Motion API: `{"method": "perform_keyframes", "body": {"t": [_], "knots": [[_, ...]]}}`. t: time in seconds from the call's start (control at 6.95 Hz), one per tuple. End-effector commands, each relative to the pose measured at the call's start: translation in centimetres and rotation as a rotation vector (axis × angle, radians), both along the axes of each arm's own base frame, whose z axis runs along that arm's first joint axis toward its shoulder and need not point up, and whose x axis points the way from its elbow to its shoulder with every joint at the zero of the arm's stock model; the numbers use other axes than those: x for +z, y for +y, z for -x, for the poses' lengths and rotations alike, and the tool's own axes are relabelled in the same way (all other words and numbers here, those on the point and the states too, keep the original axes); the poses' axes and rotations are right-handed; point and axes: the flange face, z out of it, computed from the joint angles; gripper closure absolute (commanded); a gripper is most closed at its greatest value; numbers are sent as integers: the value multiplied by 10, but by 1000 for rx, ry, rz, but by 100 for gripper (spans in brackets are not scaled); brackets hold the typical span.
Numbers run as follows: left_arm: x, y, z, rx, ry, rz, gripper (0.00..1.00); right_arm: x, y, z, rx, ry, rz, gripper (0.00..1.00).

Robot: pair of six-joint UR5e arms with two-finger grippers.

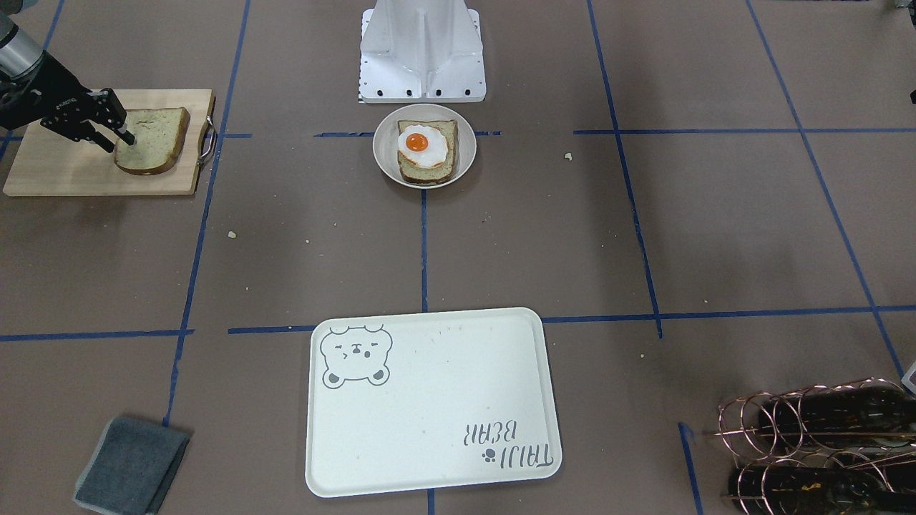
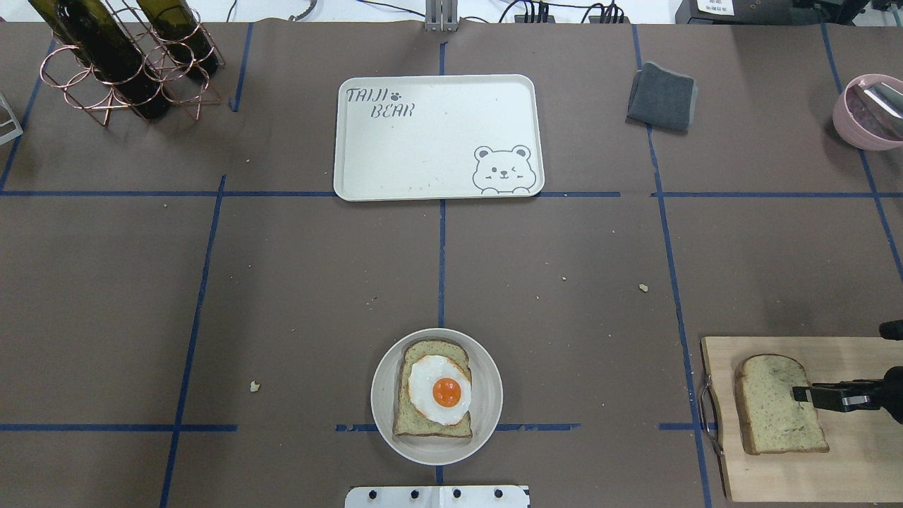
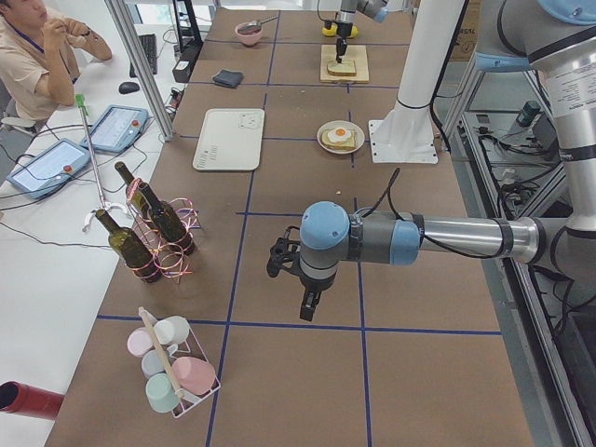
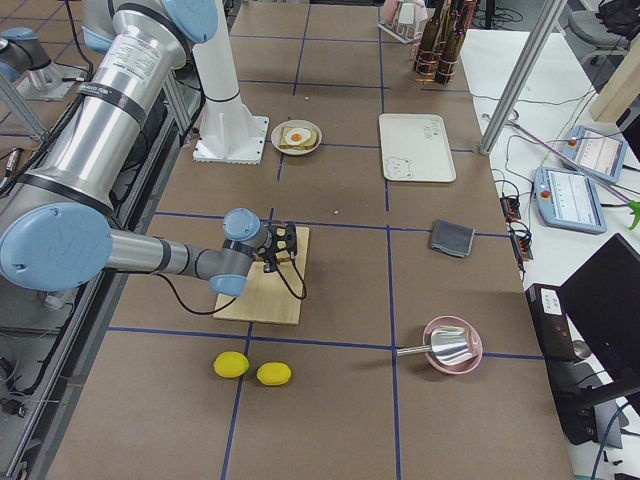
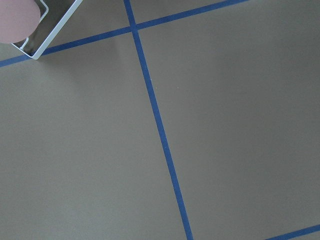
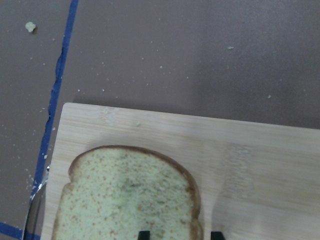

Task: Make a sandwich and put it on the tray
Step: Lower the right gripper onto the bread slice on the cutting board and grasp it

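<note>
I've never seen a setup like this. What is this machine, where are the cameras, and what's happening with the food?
It is a two-armed robot at a table, filmed from above, front, both ends and each wrist. The right gripper is down, half closed, at a bread slice on a wooden cutting board, gripping nothing. A second slice topped with a fried egg lies on a round plate. The tray holds nothing. The left gripper hangs away from the food.
</note>
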Motion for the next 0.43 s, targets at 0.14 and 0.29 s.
{"method": "perform_keyframes", "body": {"t": [0.14, 0.29], "knots": [[-2, -1, 0, 0, 0, -12, 0, 0, -1, -1, 0, 1, -5, 100], [-2, -1, 0, 0, 0, -12, 0, -6, -1, -2, 0, -9, -11, 100]]}}
